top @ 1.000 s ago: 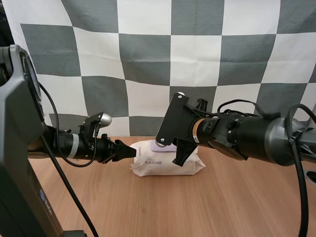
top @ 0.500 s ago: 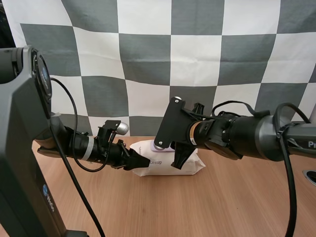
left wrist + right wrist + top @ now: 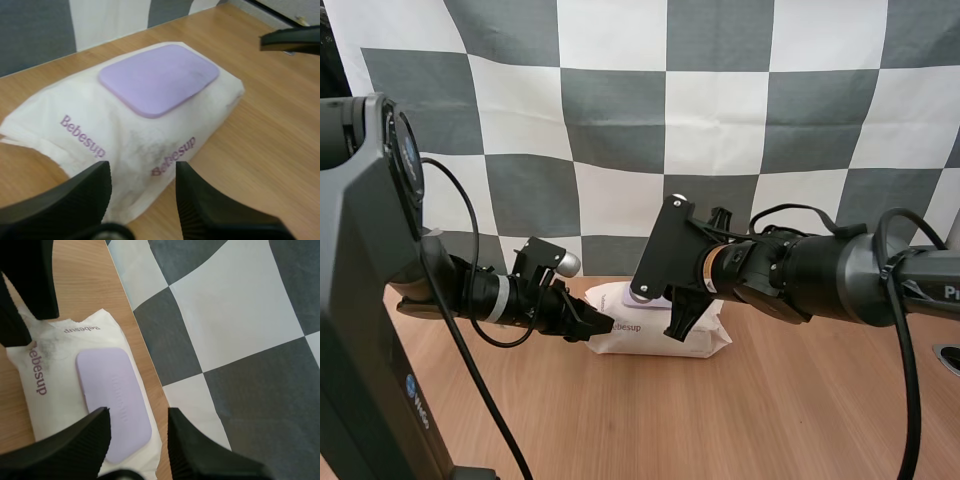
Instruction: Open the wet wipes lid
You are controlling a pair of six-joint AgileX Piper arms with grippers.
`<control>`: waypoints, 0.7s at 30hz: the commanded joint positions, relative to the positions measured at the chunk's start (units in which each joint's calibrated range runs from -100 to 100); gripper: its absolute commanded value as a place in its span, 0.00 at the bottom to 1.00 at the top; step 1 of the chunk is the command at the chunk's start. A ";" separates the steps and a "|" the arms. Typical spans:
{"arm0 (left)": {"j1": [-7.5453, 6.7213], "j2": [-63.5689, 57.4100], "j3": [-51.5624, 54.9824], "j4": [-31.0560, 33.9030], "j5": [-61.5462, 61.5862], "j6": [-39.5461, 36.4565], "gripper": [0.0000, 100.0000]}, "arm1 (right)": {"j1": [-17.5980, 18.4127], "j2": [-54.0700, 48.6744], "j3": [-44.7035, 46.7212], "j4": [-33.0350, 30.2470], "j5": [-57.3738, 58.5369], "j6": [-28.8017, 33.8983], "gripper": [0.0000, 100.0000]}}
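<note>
Bright, even light falls from above; the pack of wet wipes throws a thin, soft shadow onto the table.

A robotics lab bench: a left arm and right arm reach over a plain wooden table.

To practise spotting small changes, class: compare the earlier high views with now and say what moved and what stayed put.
The left gripper slid right and a little lower, from the left end of the wet wipes pack to its front left corner. The right gripper edged slightly left above the lid. Both are open; nothing was grasped. The pack shifted slightly left, lid still closed.
</note>
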 commanded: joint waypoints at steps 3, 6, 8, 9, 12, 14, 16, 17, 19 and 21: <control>-0.02 0.06 -0.24 -1.06 -0.41 1.07 0.80 | 0.02 0.02 0.01 -0.01 0.30 0.11 0.62; -0.20 0.82 -0.51 -2.02 -2.17 1.07 0.80 | 0.02 0.02 0.01 -0.01 0.30 0.40 0.62; -1.02 2.17 -0.88 -1.37 -3.48 1.07 0.80 | 0.02 0.02 0.01 0.04 0.45 0.40 0.62; -1.44 2.96 -0.88 -1.38 -4.37 1.07 0.80 | 0.02 0.02 0.01 0.04 0.45 0.40 0.62; -2.84 5.10 -0.88 -1.26 -5.62 1.07 0.80 | 0.02 0.02 0.01 0.13 0.59 0.40 0.62; -3.38 5.63 -0.88 -1.57 -5.62 1.07 0.80 | 0.02 0.02 0.01 0.26 0.63 0.40 0.62; -3.48 5.63 -1.37 -2.29 -5.67 1.07 0.80 | 0.02 0.02 0.01 0.26 0.63 0.40 0.62; -3.48 5.63 -1.79 -2.29 -5.67 1.07 0.80 | 0.02 0.02 0.01 0.26 0.63 0.40 0.62; -3.48 5.63 -2.41 -2.29 -5.67 1.07 0.80 | 0.02 0.02 0.01 0.36 1.00 0.40 0.62; -3.89 5.93 -2.41 -2.29 -5.67 1.07 0.80 | 0.02 0.02 0.01 0.36 1.24 0.40 0.62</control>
